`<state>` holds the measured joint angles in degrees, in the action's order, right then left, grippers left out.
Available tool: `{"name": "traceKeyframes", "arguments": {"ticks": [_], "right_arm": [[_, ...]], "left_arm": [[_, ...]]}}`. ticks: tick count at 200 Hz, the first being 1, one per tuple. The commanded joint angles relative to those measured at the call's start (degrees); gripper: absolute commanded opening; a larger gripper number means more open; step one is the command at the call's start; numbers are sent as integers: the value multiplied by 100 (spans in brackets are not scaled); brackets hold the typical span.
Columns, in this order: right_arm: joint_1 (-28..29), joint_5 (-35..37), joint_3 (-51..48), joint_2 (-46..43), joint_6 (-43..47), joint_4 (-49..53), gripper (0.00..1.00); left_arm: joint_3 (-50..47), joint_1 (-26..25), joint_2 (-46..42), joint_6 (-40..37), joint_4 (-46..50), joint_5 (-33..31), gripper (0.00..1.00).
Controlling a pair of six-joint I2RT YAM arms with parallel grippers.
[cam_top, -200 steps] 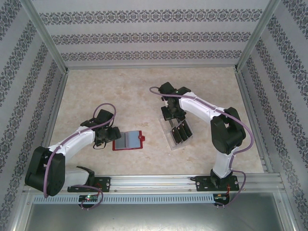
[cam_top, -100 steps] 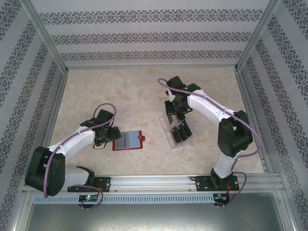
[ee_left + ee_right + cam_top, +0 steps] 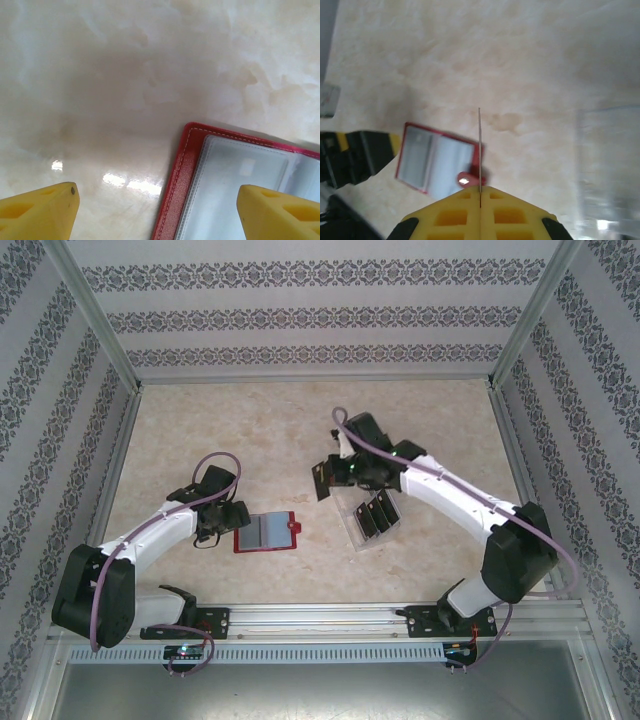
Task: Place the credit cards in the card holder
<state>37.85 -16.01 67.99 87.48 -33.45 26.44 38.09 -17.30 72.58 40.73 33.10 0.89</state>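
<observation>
Card holder (image 3: 266, 532) lies open flat on counter (image 3: 220, 420), left of centre. Left end effector (image 3: 222, 523) sits at card holder's left edge, one finger over it, the other over bare counter. Clear tray (image 3: 356, 536) lies right of card holder, apart from it, with credit cards (image 3: 375, 512) side by side in it. Right end effector (image 3: 326, 478) is behind the gap between them, just left of tray's far end. One credit card (image 3: 479, 140) is clamped edge-on between its fingers.

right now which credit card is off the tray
The card pinched edge-on in the right gripper, held over the table; the other cards sit side by side in the clear tray.
</observation>
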Motion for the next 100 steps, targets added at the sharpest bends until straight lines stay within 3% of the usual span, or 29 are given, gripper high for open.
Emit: {"name": "traceKeyframes", "arguments": {"ticks": [1, 62, 100], "right_arm": [[496, -106, -590, 62, -982, -1643, 0], [1480, 468, -1727, 981, -2259, -4706, 0], [1736, 618, -1822, 1415, -2496, -5319, 0]], "left_arm": [[91, -69, -86, -44, 358, -213, 83], [-203, -65, -279, 41, 473, -211, 83], [-295, -68, -315, 68, 495, -211, 83]]}}
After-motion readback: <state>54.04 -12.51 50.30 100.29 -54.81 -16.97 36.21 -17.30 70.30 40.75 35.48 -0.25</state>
